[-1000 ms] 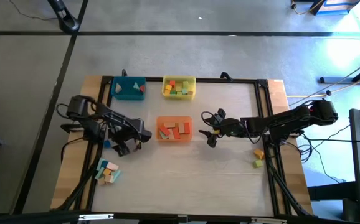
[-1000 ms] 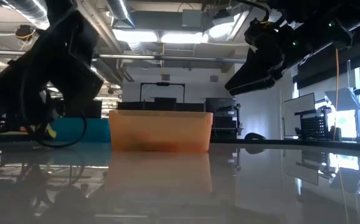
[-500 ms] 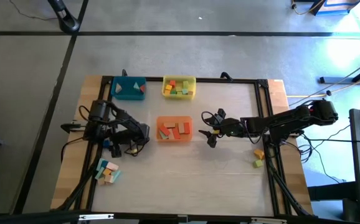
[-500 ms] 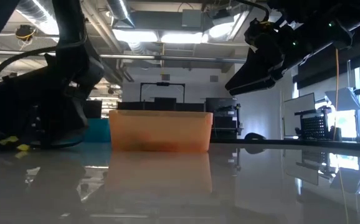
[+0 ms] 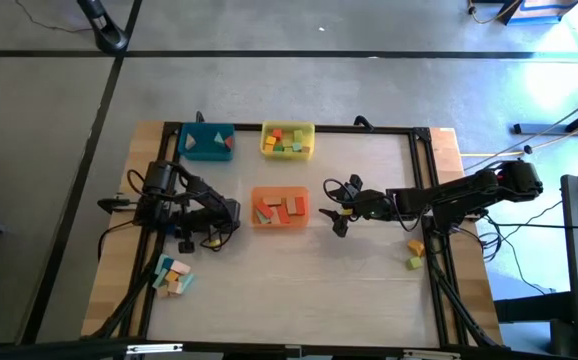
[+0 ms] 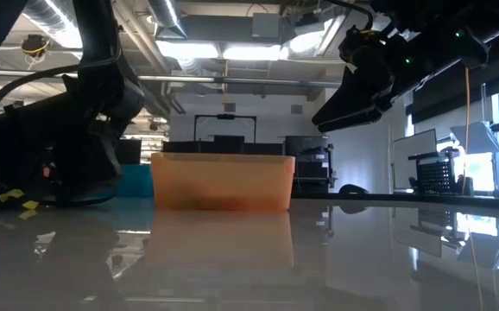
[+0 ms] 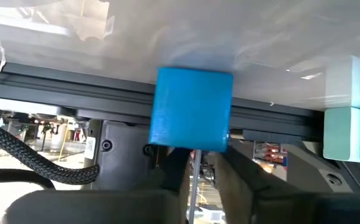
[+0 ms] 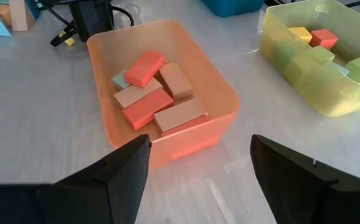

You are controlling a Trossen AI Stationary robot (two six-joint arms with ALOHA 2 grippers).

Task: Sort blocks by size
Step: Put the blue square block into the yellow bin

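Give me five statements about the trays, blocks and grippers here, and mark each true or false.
1. The orange tray holds red and natural wood blocks. True.
2. The left gripper is over the yellow tray. False: it is low at the table's left side, beside the orange tray.
3. A blue block sits right in front of the left gripper's fingers. True.
4. The right gripper is shut on a red block. False: it is open and empty.
5. The loose blocks near the table's front left corner lie in a tray. False: they lie on the table.
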